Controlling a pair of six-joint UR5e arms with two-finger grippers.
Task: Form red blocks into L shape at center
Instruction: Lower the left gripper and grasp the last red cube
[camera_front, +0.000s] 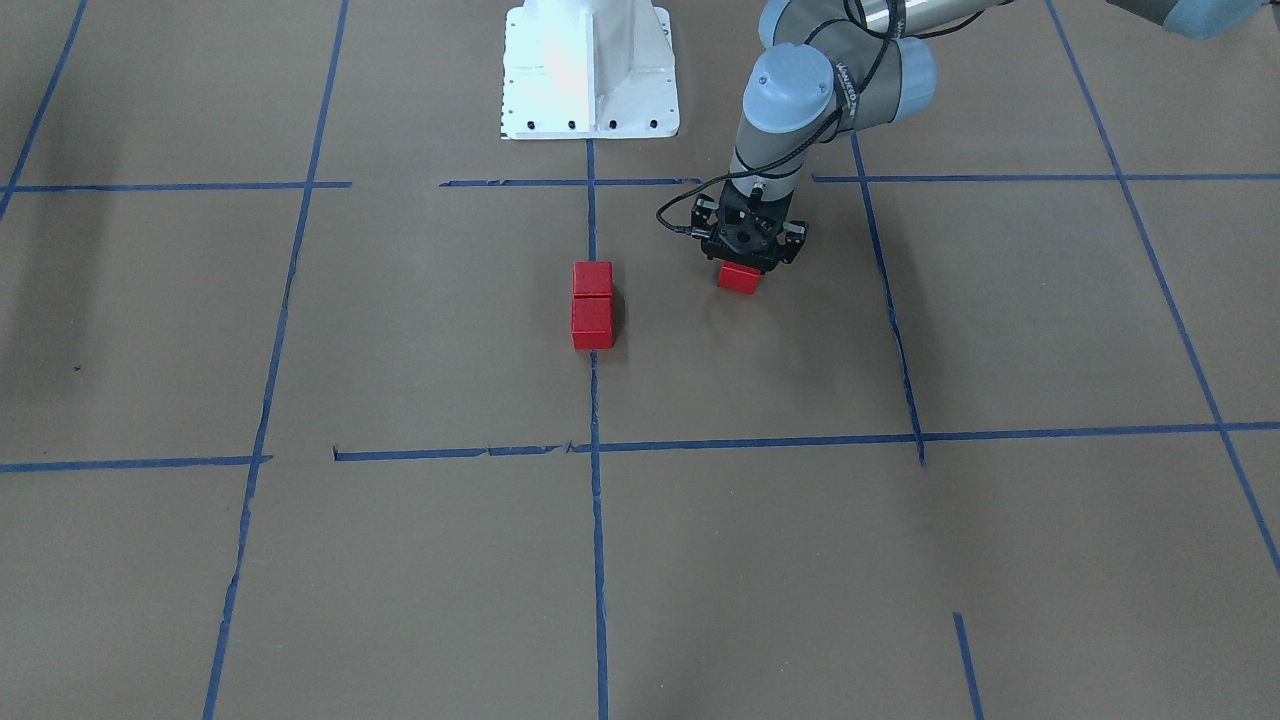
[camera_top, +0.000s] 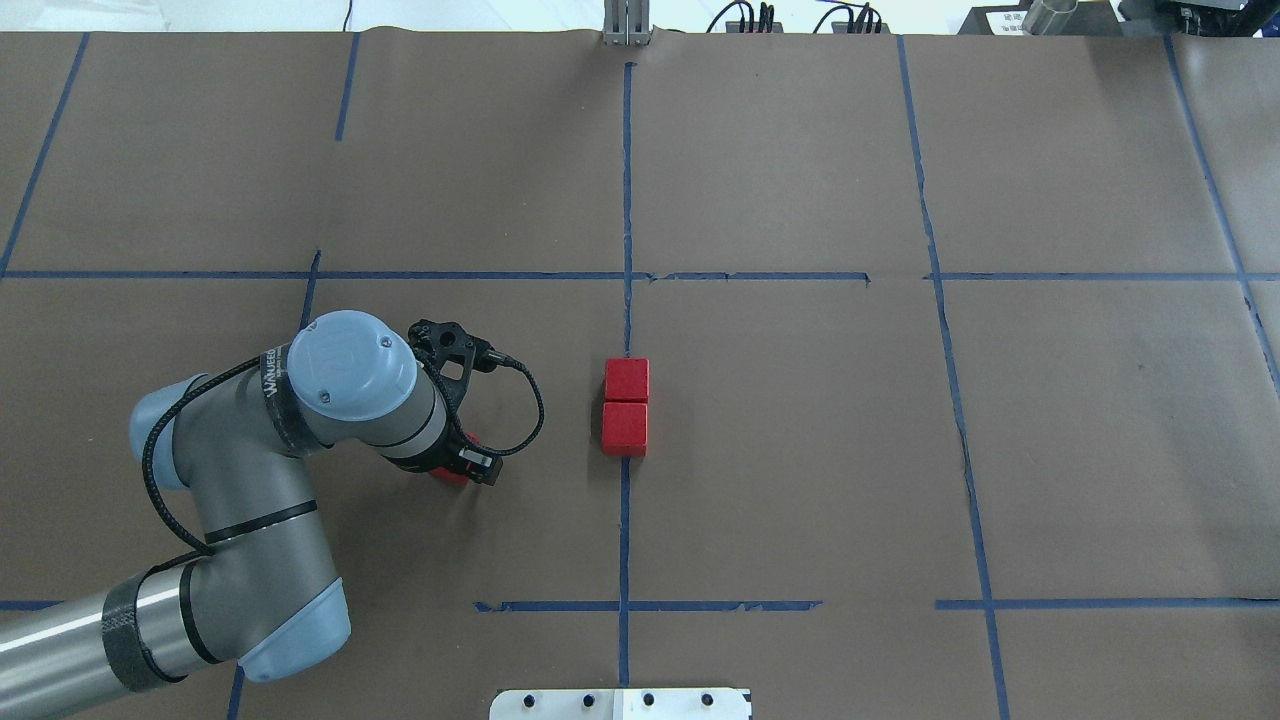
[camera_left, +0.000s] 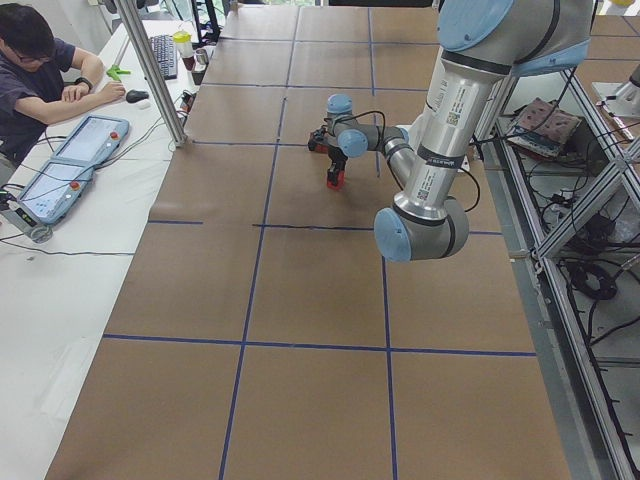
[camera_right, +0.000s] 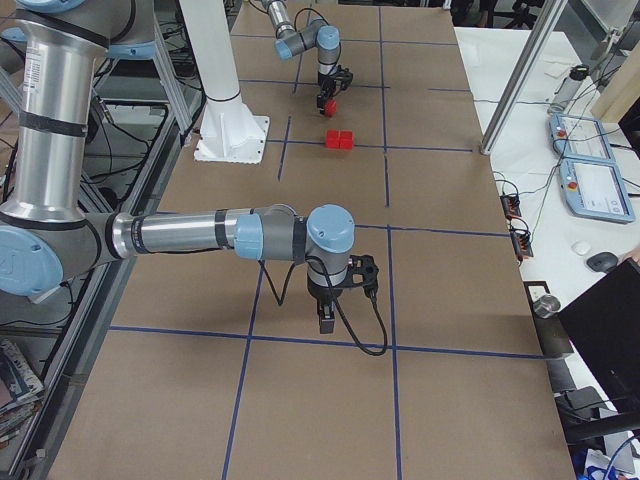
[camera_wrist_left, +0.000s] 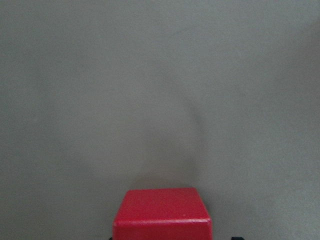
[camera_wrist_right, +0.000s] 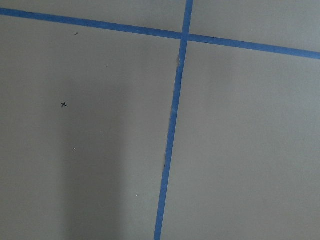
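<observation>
Red block (camera_front: 738, 281) between left gripper's open jaws, at 3 o'clock of touching red pair (camera_front: 592, 306) in front view, probably to complete L. Right gripper (camera_right: 325, 318): jaw state, open.

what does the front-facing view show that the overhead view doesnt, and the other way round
Only the front-facing view: the third red cube in plain sight, between the left gripper's open fingers and set apart from the other cubes.

Only the overhead view: the far table edge with cables and a metal bracket. In this view the third cube is just a red sliver under the wrist.

Both: the two red cubes touching in a row on the central blue tape line, and the left arm.
</observation>
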